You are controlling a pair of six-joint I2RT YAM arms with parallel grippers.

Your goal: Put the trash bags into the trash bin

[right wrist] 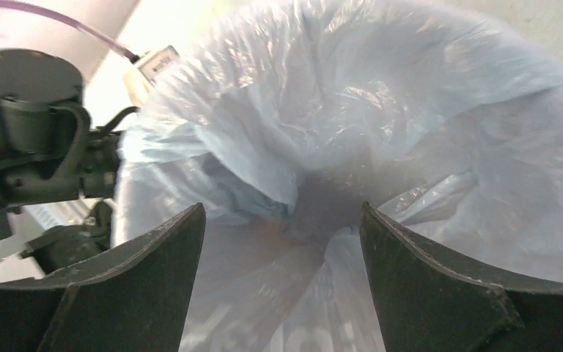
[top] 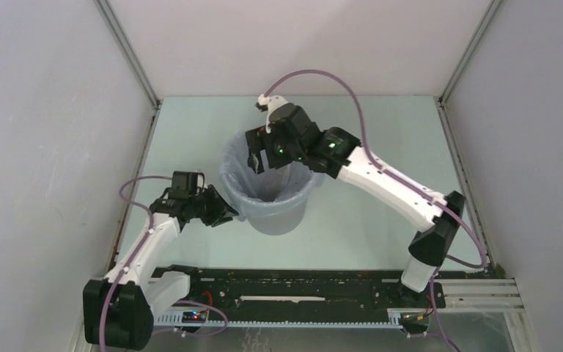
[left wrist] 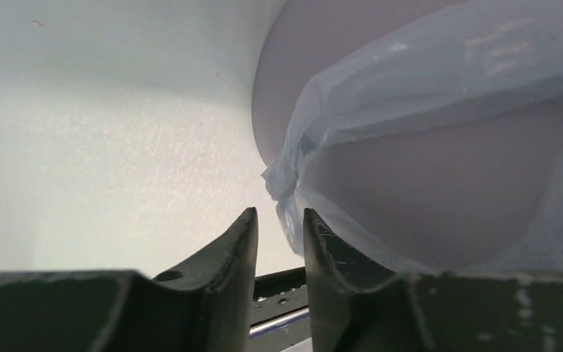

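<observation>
Mid-table, we see thin pale-blue plastic film bag (top: 229, 176) lining round grey plastic bin (top: 278, 223), folded over rim. Left gripper (top: 229, 213) at bin's left side, jaws narrow, empty; right gripper (top: 254, 160) over mouth, wide, empty.

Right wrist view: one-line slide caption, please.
Right hand, open wide, poised above the spread mouth of the pale-blue trash bag.

A pale green table boxed in by plain white walls

The table (top: 381, 125) has a matt mint-green top, closed off by a back wall (top: 300, 44), a left wall (top: 44, 147) and a right wall (top: 535, 132), all bare and off-white. Slim metal posts (top: 128, 53) run up the two far corners. A black rail (top: 300, 282) crosses the near edge, with a white toothed strip (top: 286, 321) just in front. The light is soft and even.
</observation>
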